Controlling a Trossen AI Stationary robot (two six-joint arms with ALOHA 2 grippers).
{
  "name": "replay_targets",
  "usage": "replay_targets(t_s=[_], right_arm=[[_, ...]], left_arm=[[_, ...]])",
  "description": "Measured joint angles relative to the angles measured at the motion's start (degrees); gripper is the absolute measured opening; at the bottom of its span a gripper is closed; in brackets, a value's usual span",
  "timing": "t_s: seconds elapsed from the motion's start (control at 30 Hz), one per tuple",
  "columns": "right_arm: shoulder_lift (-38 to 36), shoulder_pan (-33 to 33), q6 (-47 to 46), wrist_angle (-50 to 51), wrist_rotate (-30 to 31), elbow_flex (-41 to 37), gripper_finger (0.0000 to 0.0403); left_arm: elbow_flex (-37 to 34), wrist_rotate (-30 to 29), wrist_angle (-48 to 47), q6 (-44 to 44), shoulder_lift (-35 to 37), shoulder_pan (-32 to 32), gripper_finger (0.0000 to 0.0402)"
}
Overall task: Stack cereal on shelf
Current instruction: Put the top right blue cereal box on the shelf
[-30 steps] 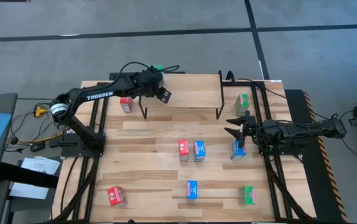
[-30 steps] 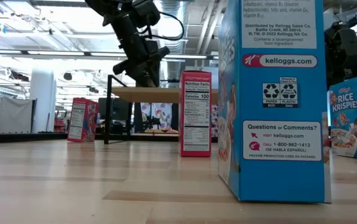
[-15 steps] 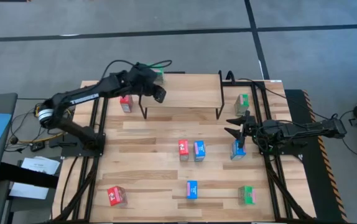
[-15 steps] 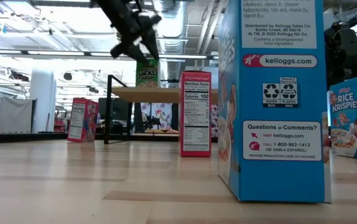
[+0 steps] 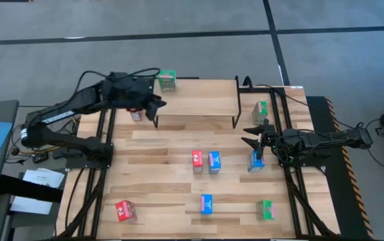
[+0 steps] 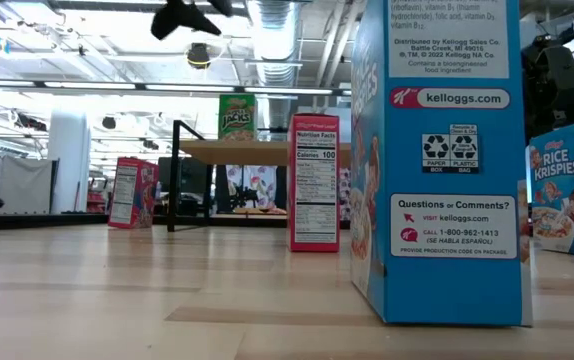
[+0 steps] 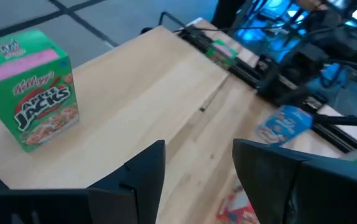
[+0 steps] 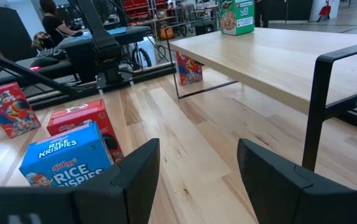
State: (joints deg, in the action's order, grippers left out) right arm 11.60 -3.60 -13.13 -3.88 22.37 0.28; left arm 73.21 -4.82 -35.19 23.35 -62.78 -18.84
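The green box point(image 5: 167, 81) stands upright at the far left corner of the shelf point(image 5: 199, 97), apart from the left gripper point(image 5: 153, 105), whose fingers are parted and empty, just off the shelf's left edge. A second ago that gripper hung over this corner; since then it has risen and drawn back. The right gripper point(image 5: 252, 134) waits open by the table's right edge, beside a blue box point(image 5: 255, 161), unmoved.

Even, bright light falls from ceiling strip lamps point(image 6: 117, 86) that glare white in the low view, shadows on the table point(image 5: 178, 134) stay faint, and the nearest blue box point(image 6: 437, 160) looms large yet readable.
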Motion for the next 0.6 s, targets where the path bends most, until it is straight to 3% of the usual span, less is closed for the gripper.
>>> replay_targets(t_s=[0.13, 0.6], right_arm=[[0.0, 0.0, -0.3, -1.0, 0.0, 0.0, 0.024], [0.0, 0.0, -15.8, -8.8, -1.4, 0.5, 0.024]], left_arm=[[0.0, -0.4, -2.7, -0.4, 3.6, 2.4, 0.0176], [0.0, -0.5, -5.6, -6.2, 9.3, 5.4, 0.0176]])
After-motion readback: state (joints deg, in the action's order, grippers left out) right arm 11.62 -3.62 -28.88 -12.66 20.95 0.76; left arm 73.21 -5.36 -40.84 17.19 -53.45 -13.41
